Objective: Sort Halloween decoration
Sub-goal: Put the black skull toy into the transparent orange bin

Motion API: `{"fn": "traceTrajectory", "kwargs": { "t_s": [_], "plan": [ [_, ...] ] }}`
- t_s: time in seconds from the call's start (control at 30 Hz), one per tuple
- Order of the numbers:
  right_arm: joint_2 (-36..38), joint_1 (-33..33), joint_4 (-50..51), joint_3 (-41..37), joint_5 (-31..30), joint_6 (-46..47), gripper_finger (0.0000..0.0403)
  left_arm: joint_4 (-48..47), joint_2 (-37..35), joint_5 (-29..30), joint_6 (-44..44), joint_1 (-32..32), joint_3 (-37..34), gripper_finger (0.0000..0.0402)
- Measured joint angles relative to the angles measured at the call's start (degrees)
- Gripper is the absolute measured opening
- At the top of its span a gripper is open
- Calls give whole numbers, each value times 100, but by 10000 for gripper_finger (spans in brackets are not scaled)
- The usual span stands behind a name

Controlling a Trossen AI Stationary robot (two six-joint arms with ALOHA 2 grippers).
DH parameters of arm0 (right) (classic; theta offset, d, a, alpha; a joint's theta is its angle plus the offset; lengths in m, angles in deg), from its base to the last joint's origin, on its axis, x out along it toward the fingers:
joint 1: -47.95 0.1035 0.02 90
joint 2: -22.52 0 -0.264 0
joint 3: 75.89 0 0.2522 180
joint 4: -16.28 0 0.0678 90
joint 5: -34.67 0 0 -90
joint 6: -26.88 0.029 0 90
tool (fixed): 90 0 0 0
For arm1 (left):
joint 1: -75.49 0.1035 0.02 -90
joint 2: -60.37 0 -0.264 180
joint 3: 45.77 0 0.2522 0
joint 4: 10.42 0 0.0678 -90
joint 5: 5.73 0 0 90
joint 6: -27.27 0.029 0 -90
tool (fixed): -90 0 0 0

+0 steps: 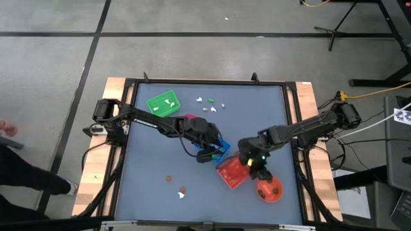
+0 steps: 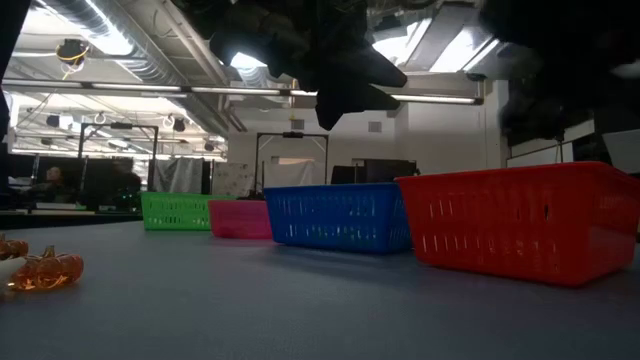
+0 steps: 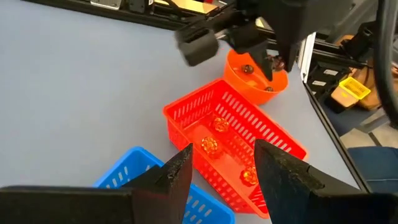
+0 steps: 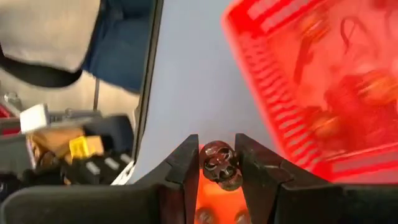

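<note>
My right gripper [image 4: 217,167] is shut on a small dark skull-shaped trinket [image 4: 221,165], just above the orange bowl [image 1: 270,190] at the near right; two dark trinkets lie in that bowl [image 3: 249,81]. My left gripper [image 3: 217,174] stands open with nothing between its fingers, above the blue tray [image 1: 220,151] at the table's middle. The red tray [image 1: 232,172] between them holds several orange trinkets [image 3: 210,144]. White and green trinkets [image 1: 209,102] lie loose at the far middle. Orange-brown ones [image 1: 182,192] lie near the front edge. My right gripper pinches the dark trinket by its two sides [image 4: 205,163] between the free ends of its two fingers. The fingers slant downward from the table's right side. The trinket is lifted clear, over the orange bowl's opening [image 4: 214,205].
A green tray [image 1: 164,104] with white pieces stands at the far left. A pink tray [image 1: 190,118] shows partly under my left arm. In the low view the green, pink, blue and red containers [image 2: 520,220] stand in a row, with bare table in front.
</note>
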Motion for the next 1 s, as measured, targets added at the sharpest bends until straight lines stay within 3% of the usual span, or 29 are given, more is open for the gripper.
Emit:
{"fn": "traceTrajectory", "kwargs": {
  "t_s": [0.23, 0.53, 1.0],
  "plan": [
    [0, 969, 136, -142, -138, 940, 101, 2, 2, 0, 5, 2, 0, 155],
    [2, 1953, 129, -142, -1081, 1950, 101, 4, 2, 0, 7, 2, 0, 155],
    [2, 2172, 295, -144, -1743, 2115, 101, 3, 4, 0, 5, -7, 0, 155]
  ]
}}
